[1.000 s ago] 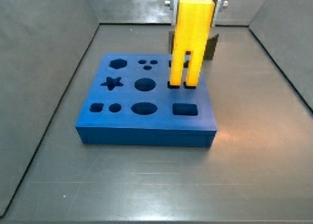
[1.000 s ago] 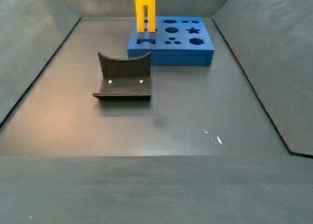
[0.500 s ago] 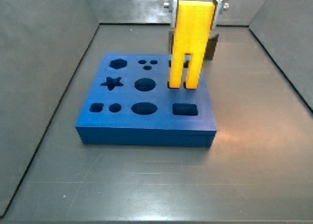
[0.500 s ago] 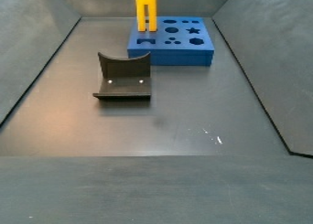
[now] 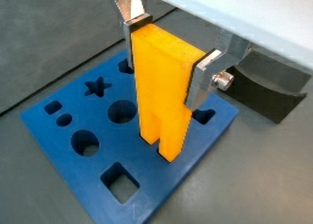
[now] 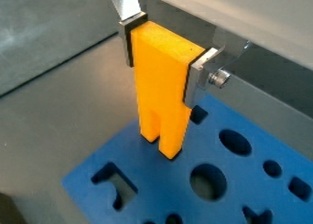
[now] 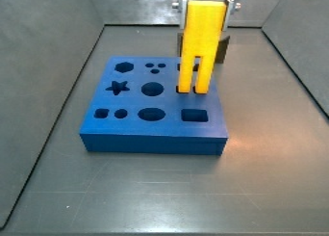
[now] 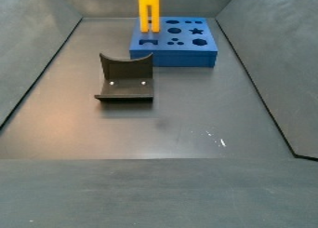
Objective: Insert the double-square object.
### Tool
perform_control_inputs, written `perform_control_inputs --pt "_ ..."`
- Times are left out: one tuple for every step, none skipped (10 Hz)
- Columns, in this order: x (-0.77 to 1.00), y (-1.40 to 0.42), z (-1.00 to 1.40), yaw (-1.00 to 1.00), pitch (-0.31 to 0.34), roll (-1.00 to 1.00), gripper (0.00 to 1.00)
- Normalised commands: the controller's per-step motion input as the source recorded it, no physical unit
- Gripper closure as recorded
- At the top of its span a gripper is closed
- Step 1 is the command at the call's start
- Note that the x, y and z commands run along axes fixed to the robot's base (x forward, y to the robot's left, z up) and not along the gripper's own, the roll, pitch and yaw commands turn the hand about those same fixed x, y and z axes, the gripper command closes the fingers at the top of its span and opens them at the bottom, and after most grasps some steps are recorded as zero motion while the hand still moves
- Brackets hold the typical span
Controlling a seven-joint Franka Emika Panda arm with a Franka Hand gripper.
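The double-square object (image 7: 199,42) is a tall yellow slab ending in two square prongs. It stands upright over the blue block (image 7: 152,110), with its prong tips at the block's top face near one edge. It also shows in both wrist views (image 5: 162,95) (image 6: 162,90) and in a side view (image 8: 147,12). My gripper (image 5: 167,47) is shut on the slab's upper end, one silver finger (image 6: 199,74) on each narrow side. Whether the prongs sit in holes is hidden by the piece itself.
The blue block has several shaped holes: star, circles, oval, square (image 7: 194,115). The dark fixture (image 8: 125,79) stands on the grey floor apart from the block; it also shows in a wrist view (image 5: 272,86). Sloped grey walls (image 8: 37,55) enclose the floor.
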Motion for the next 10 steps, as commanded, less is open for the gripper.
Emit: perform_control_inputs --pt "-0.03 0.00 -0.07 0.00 0.000 -0.04 1.00" --pt "0.18 -0.03 -0.17 0.08 0.000 -0.04 1.00" --pt "0.41 0.00 -0.33 0.13 0.000 -0.04 1.00" --pt "0.47 0.00 -0.48 0.16 0.000 0.00 1.00" --pt "0.27 0.00 -0.57 0.11 0.000 0.07 1.00" --pt "0.01 0.00 -0.65 0.06 0.000 0.13 1.00" --pt "0.00 0.00 -0.70 0.03 0.000 0.13 1.00" --pt "-0.06 0.00 -0.70 0.00 0.000 0.15 1.00" --pt "-0.03 0.00 -0.55 0.00 0.024 0.13 1.00" --pt "0.00 0.00 0.00 0.00 0.000 0.00 1.00"
